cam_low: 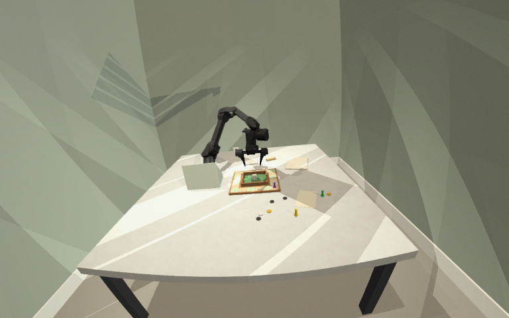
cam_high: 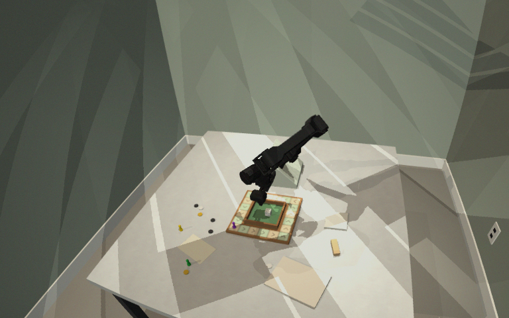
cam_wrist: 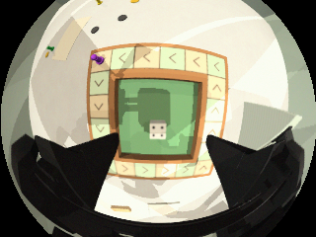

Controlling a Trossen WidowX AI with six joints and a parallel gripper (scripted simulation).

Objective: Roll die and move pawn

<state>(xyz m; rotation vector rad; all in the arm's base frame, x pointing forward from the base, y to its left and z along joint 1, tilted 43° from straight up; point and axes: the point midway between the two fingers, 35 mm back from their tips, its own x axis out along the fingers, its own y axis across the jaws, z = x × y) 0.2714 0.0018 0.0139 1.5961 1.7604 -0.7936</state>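
Note:
A white die (cam_high: 268,212) (cam_low: 254,176) (cam_wrist: 158,129) rests on the green floor of the dice tray (cam_high: 262,226) (cam_low: 255,183) (cam_wrist: 158,73), with several pips on its top face in the wrist view. The purple pawn (cam_high: 234,225) (cam_low: 274,185) (cam_wrist: 98,59) stands on a corner square of the board (cam_high: 257,237) (cam_low: 255,193). In the wrist view, the arrows below the pawn point down the left column, away from it. My gripper (cam_high: 260,202) (cam_low: 252,165) (cam_wrist: 163,139) is open and empty above the tray, its fingers wide apart.
A yellow pawn (cam_high: 180,228) (cam_low: 295,212), a green pawn (cam_high: 188,262) (cam_low: 322,193) and several small discs lie beyond the board's pawn side. A pale box (cam_low: 201,176) stands near the arm. A yellow block (cam_high: 335,247) (cam_low: 270,159) and flat sheets lie on the table.

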